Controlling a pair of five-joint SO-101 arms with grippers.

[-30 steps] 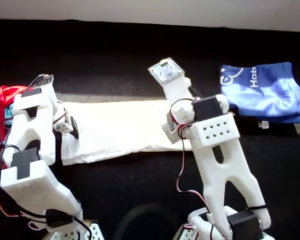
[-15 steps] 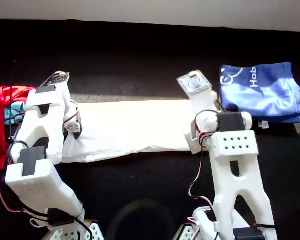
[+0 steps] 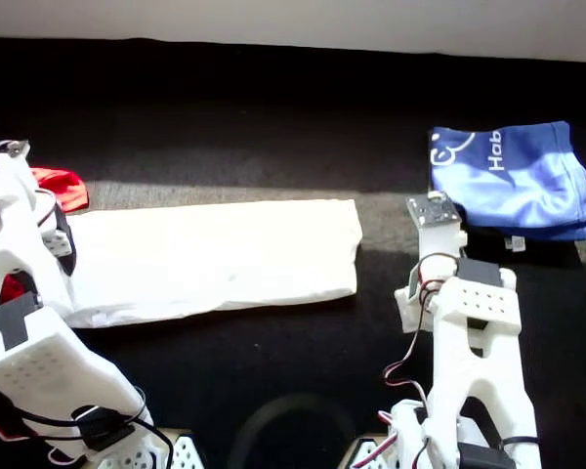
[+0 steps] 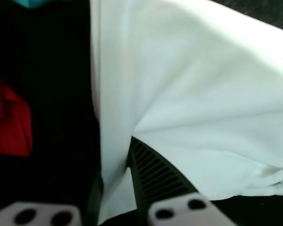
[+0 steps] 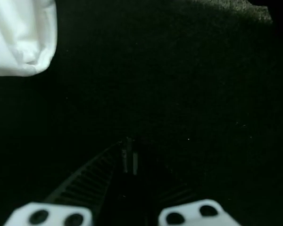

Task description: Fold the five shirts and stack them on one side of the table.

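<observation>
One white shirt (image 3: 215,256) across the middle, one blue shirt (image 3: 513,181) upper right, one red shirt (image 3: 61,186) at the left edge, two arms, left arm (image 3: 20,293) lower left, right arm (image 3: 474,332) lower right, one dark table (image 3: 273,117)

Robot test setup, lab or hobby bench; room type not otherwise clear. Desk (image 3: 225,127) covered in black fabric, pale wall strip (image 3: 293,20) along far edge. Two white printed-plastic arms mounted at near edge: left arm (image 3: 29,322), right arm (image 3: 474,362). Servos exposed, loose red-black wiring (image 3: 410,357).

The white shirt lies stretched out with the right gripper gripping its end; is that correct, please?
Not quite: the right gripper is shut on nothing, clear of the white shirt, as the right wrist view shows.
</observation>
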